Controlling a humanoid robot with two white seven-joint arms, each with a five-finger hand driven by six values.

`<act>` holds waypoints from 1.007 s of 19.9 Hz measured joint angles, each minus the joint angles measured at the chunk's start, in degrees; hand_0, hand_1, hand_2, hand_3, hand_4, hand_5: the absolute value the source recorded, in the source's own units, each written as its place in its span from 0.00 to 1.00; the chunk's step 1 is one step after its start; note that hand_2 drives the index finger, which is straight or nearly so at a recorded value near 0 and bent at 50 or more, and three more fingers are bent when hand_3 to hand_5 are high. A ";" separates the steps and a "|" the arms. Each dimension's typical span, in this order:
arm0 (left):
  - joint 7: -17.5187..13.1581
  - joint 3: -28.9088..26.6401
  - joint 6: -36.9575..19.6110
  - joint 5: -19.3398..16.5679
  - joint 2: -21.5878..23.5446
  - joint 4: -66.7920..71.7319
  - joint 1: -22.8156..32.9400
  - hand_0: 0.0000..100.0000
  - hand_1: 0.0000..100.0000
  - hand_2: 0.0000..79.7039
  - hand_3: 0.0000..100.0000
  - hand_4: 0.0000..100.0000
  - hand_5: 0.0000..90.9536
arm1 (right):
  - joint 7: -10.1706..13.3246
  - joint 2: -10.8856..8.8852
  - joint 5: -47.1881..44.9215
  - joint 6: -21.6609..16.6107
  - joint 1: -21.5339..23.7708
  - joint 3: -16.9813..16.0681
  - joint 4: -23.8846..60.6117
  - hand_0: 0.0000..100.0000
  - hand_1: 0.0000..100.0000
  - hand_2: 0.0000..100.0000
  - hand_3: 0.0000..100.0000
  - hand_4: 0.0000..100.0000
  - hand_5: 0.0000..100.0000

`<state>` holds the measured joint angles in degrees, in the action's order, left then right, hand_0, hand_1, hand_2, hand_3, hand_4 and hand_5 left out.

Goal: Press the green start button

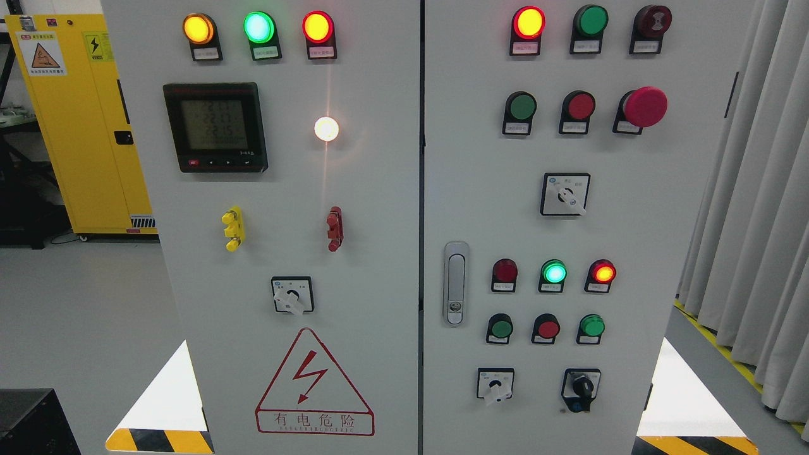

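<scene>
A grey electrical cabinet with two doors fills the head view. On the right door, an unlit green push button (523, 106) sits in the upper row beside a red button (580, 105) and a red mushroom stop button (644, 106). Lower down are two more green buttons (502, 328) (592, 326) with a red button (548, 328) between them. A lit green lamp (554, 272) glows above them, and another lit green lamp (259, 27) is at the top of the left door. Neither of my hands or arms shows.
The left door has a digital meter (215, 126), a white lamp (326, 129), a rotary switch and a red warning triangle (314, 385). A door handle (455, 283) is at the seam. A yellow cabinet (76, 120) stands at the left, grey curtains (752, 208) at the right.
</scene>
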<state>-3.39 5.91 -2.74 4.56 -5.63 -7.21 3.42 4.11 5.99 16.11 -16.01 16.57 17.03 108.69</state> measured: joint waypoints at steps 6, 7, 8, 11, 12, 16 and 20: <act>0.00 0.01 0.00 0.00 0.00 0.00 0.00 0.12 0.56 0.00 0.00 0.00 0.00 | 0.00 0.00 0.03 0.00 0.03 0.02 0.01 0.48 0.68 0.00 0.00 0.02 0.00; 0.00 0.01 0.00 0.00 0.00 0.00 0.00 0.12 0.56 0.00 0.00 0.00 0.00 | 0.01 0.00 0.03 0.00 0.03 0.04 0.01 0.48 0.68 0.00 0.00 0.02 0.00; 0.00 0.01 0.00 0.00 0.00 0.00 0.00 0.12 0.56 0.00 0.00 0.00 0.00 | 0.01 -0.01 0.04 0.03 0.03 0.05 0.02 0.48 0.68 0.00 0.00 0.02 0.00; 0.00 0.00 0.00 0.00 0.00 0.00 0.00 0.12 0.56 0.00 0.00 0.00 0.00 | 0.01 -0.01 0.10 0.11 -0.13 0.06 0.02 0.48 0.68 0.00 0.00 0.02 0.00; 0.00 0.00 0.00 0.00 0.00 0.00 0.00 0.12 0.56 0.00 0.00 0.00 0.00 | 0.01 -0.01 0.13 0.11 -0.16 0.08 0.02 0.48 0.68 0.00 0.00 0.02 0.00; 0.00 0.00 0.00 0.00 0.00 0.00 0.00 0.12 0.56 0.00 0.00 0.00 0.00 | 0.07 -0.02 1.85 0.13 -0.55 -0.43 -0.07 0.42 0.72 0.00 0.20 0.20 0.15; 0.01 0.00 0.00 0.00 0.00 0.00 0.00 0.12 0.56 0.00 0.00 0.00 0.00 | 2.59 -0.03 8.44 -0.02 -2.18 -1.72 -0.36 0.48 0.77 0.00 0.43 0.50 0.39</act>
<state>-3.39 5.91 -2.74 4.56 -5.63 -7.21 3.42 6.70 5.96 24.56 -16.02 14.39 15.30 108.33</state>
